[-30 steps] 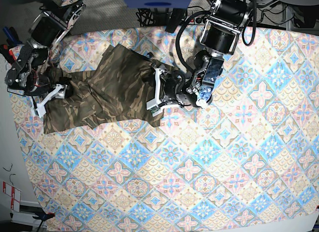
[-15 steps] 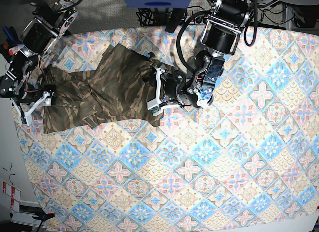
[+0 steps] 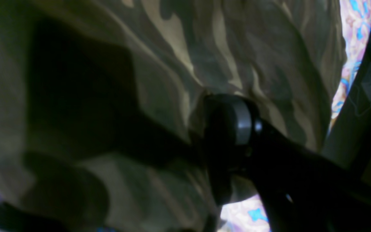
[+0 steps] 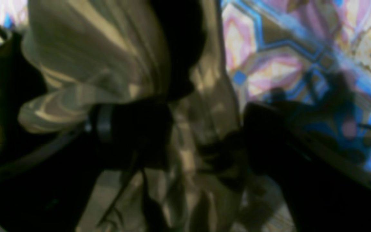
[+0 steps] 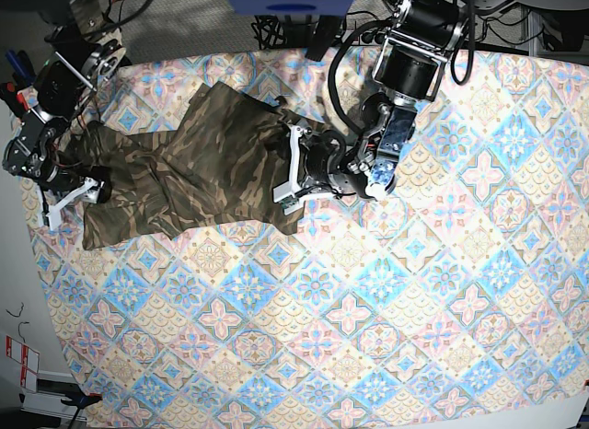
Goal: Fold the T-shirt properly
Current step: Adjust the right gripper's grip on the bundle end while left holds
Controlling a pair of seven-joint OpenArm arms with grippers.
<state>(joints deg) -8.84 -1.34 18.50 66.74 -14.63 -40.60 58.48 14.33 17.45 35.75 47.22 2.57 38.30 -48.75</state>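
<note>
Shows a blue, pink and cream tablecloth (image 5: 414,309) filling the base view, with the camouflage T-shirt (image 5: 202,162) lying rumpled across its upper left, stretched between the two arms and not yet squared into any fold. Reads as light, limp cloth: sags and creases wherever unsupported, slides easily over the tablecloth, holds no shape of its own, runs no risk of breaking. Calls for two holds well apart on one edge, probably a hem corner or shoulder seam at each end, and for lifting only a single layer so that nothing bunches underneath.

Finds the left gripper (image 5: 289,171) at the shirt's edge nearest the middle of the table, jaws standing parted with the hem between them. Pinches nothing that can be made out. Gives, from the left wrist view, only one dark pad (image 3: 227,122) bedded against a ridge of fabric, and hides its partner behind the cloth.

Places the right gripper (image 5: 69,201) at the far end of the shirt, close to the table's edge, jaws spread wide over a loose lobe of fabric. Confirms this from the right wrist view: two dark fingers (image 4: 130,135) well apart, cloth draped over one and sagging through the gap, nothing clamped.

Suggests closing on a flat double of hem rather than a puffed wrinkle, since thin cloth slips out of a shallow bite.
</note>
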